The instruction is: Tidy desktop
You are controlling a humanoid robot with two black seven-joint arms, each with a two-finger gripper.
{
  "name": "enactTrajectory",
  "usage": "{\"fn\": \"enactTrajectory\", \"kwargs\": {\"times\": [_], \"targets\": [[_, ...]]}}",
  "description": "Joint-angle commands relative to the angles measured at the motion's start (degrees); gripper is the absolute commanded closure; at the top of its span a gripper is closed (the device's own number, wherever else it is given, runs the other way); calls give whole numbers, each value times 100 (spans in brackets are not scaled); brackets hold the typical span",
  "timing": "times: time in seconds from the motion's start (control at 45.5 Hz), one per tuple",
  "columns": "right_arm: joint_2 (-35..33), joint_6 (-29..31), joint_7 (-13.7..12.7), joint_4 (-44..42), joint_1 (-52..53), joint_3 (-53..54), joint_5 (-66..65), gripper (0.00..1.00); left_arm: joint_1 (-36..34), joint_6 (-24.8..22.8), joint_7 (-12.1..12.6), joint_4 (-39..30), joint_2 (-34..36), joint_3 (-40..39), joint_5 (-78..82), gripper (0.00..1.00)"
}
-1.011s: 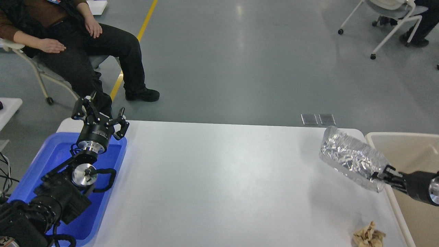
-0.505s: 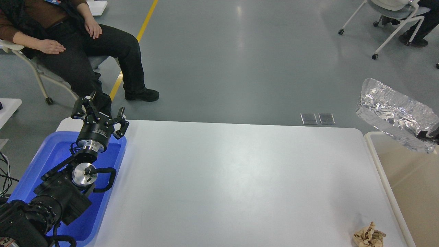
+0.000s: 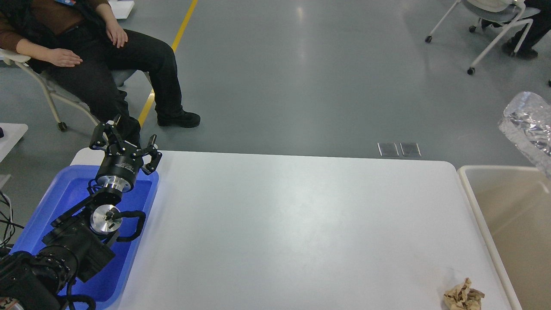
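One black arm enters from the lower left, its left gripper (image 3: 125, 138) raised over the far end of a blue tray (image 3: 56, 200), fingers spread apart and holding nothing. The tray sits along the left edge of the desk (image 3: 284, 224), a wide white top with rounded corners that fills the middle of the view. Behind the tray, a seated person in dark trousers (image 3: 107, 64) rests on a wheeled chair close to the desk's far left corner, beside a yellow floor line (image 3: 172, 45). The desk's broad centre lies open from the tray across to its right edge, with bare grey floor beyond the far edge and two small metal floor plates (image 3: 399, 149) just past it. A crumpled brown paper wad (image 3: 463, 295) lies near the desk's front right corner. Just beside the right edge stands a beige bin (image 3: 473, 202), open at the top. Above the bin, at the frame's right border, a crinkled silver foil bag (image 3: 528, 129) hangs in the air, cut off by the edge; the right gripper is out of view. A white wheeled chair (image 3: 490, 26) stands far back right.
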Motion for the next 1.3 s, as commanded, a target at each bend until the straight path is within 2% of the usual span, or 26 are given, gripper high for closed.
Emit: {"fn": "enactTrajectory", "kwargs": {"times": [0.0,0.088,0.352,0.989,1.011,1.033,1.055,1.275], "targets": [[1406,-1081,-327,-1825,-694,89,1101,100,1,0,0,0,0,0,0,0],[1679,-1327,-345,-2178,-896,89,1392,100,1,0,0,0,0,0,0,0],[2338,-1688,-485,-2539,-1344,80,1806,100,1,0,0,0,0,0,0,0],[2383,-1627,-485,-2539,-1898,133,2025,100,9,0,0,0,0,0,0,0],[2383,-1627,-485,-2539,-1907,133,2069,80,9,8,0,0,0,0,0,0],[2374,-1618,-485,-2539,-1916,133,2121,38,9,8,0,0,0,0,0,0],[2374,-1618,-494,-2539,-1916,124,2174,0,9,8,0,0,0,0,0,0],[2356,-1609,-485,-2548,-1969,133,2263,0,9,8,0,0,0,0,0,0]]}}
